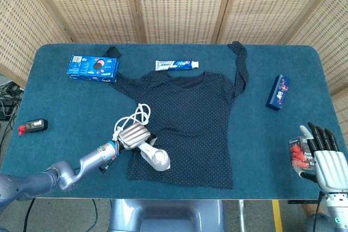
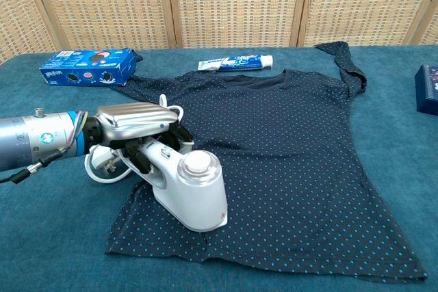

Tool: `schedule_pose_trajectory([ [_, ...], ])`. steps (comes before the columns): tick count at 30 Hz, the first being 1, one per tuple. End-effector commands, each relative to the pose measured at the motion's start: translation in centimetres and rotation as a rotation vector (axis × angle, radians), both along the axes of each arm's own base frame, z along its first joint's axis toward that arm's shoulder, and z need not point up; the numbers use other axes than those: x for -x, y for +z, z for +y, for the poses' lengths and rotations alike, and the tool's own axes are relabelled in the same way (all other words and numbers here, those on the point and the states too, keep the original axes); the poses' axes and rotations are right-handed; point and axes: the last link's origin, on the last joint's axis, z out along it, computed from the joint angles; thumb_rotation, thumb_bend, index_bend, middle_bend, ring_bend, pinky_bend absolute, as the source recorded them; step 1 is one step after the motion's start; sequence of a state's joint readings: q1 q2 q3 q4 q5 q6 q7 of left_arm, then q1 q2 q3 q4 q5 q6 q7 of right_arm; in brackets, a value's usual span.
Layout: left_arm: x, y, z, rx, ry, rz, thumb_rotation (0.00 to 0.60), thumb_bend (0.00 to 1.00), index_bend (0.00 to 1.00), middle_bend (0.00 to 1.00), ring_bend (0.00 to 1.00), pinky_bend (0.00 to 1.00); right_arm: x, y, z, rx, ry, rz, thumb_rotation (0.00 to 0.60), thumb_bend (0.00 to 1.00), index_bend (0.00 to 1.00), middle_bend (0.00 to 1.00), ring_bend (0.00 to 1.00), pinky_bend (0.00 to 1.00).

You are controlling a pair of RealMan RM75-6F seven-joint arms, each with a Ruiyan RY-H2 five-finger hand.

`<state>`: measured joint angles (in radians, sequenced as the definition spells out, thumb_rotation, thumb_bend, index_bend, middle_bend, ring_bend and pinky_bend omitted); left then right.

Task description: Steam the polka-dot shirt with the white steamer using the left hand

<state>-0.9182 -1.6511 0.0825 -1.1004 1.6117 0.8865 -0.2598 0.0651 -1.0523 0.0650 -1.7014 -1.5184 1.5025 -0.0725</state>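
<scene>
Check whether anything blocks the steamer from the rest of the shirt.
Nothing visible does. The left hand holds the steamer on the shirt near its lower left hem; the fabric beyond is bare. The toothpaste lies just past the collar.

This looks like a robot test or lab setup rather than a lived-in home. A tabletop [image 1: 65, 107] covered in teal cloth stands before folding wicker screens [image 1: 179, 6] in pale wooden frames, which close off the far side. Unrelated household goods lie spread well apart on it: a blue biscuit box [image 1: 93, 68] at the far left, a toothpaste tube [image 1: 176, 65], a dark blue carton [image 1: 278, 92]. Loose cables [image 1: 10, 95] trail on the floor at the left.
</scene>
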Motion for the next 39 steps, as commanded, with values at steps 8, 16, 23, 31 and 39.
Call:
schedule_pose_trajectory([
  [8, 0.1, 0.1, -0.6, 0.014, -0.007, -0.003, 0.6, 0.71, 1.0, 0.77, 0.73, 0.85, 0.0, 0.1, 0.1, 0.001, 0.001, -0.003, 0.6, 0.0, 0.0, 0.0, 0.0, 0.0],
  [16, -0.3, 0.1, -2.2, 0.063, -0.031, -0.033, 0.6, 0.71, 1.0, 0.77, 0.73, 0.85, 0.0, 0.3, 0.1, 0.008, 0.002, -0.009, 0.6, 0.0, 0.0, 0.0, 0.0, 0.0],
  [23, -0.4, 0.3, -4.1, 0.113, -0.072, -0.029, 0.6, 0.71, 1.0, 0.77, 0.73, 0.85, 0.0, 0.3, 0.1, 0.005, 0.004, -0.009, 0.6, 0.0, 0.0, 0.0, 0.0, 0.0],
  [31, 0.6, 0.8, -4.2, 0.097, -0.068, -0.002, 0.6, 0.71, 1.0, 0.77, 0.73, 0.85, -0.1, 0.3, 0.1, 0.004, 0.006, -0.011, 0.6, 0.0, 0.0, 0.0, 0.0, 0.0],
  [39, 3.1, 1.9, -2.8, 0.032, 0.015, 0.012, 0.6, 0.71, 1.0, 0.77, 0.73, 0.85, -0.2, 0.4, 0.3, 0.008, 0.013, -0.014, 0.6, 0.0, 0.0, 0.0, 0.0, 0.0],
])
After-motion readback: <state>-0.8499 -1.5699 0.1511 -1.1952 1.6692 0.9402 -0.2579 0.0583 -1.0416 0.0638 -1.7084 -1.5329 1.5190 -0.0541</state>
